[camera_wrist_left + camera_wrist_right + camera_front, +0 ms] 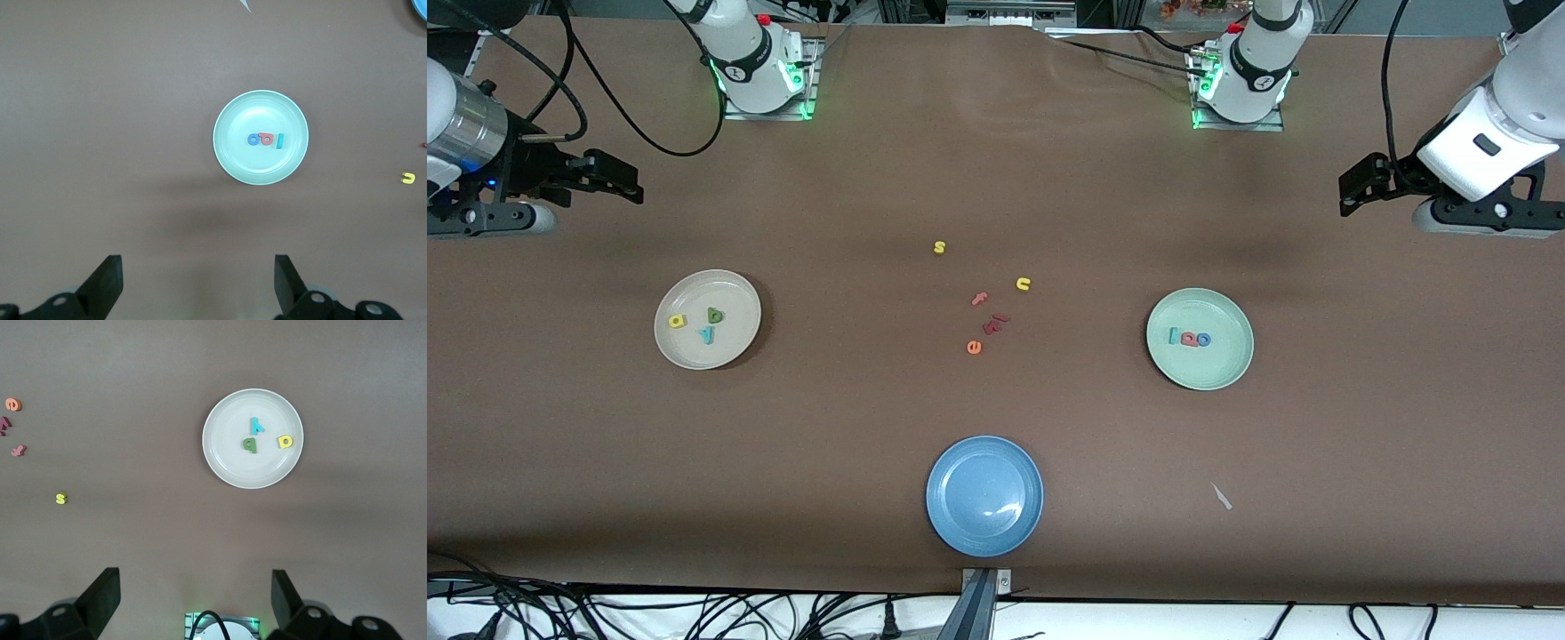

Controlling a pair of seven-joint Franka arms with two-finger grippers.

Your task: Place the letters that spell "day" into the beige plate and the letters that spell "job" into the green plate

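A matte brown surface (996,160) carries three round, smooth, shallow plates. The cream-beige plate (734,342) lies toward the right arm's end. On it rest three small flat foam letters: a yellow a (678,321), a dark green d (715,315) and a teal y (707,334). On that plate's face in the front view, the a sits at about 9 o'clock, the d near 1 o'clock and the y near 6 o'clock, with its long axis leaning slightly off upright.

The pale mint-green plate (1200,369) lies toward the left arm's end. At its centre a light-blue j (1174,336), a pink-red b (1188,338) and a blue ring o (1202,339) stand touching in one short row whose long axis runs from 9 to 3 o'clock.

A glossy blue plate (984,524) sits nearest the front camera. Between the two filled plates lie loose foam letters: a yellow s (939,247), a yellow u (1023,284), a pink f (980,299), an orange e (974,348) and dark red pieces (994,324) too small to read. A pale scrap (1221,496) lies near the blue plate.

The right end effector (609,178) hangs over the surface's right-arm end, black fingers apart and empty. The left end effector (1356,188) hangs over the left-arm end, fingers (107,283) apart and empty.
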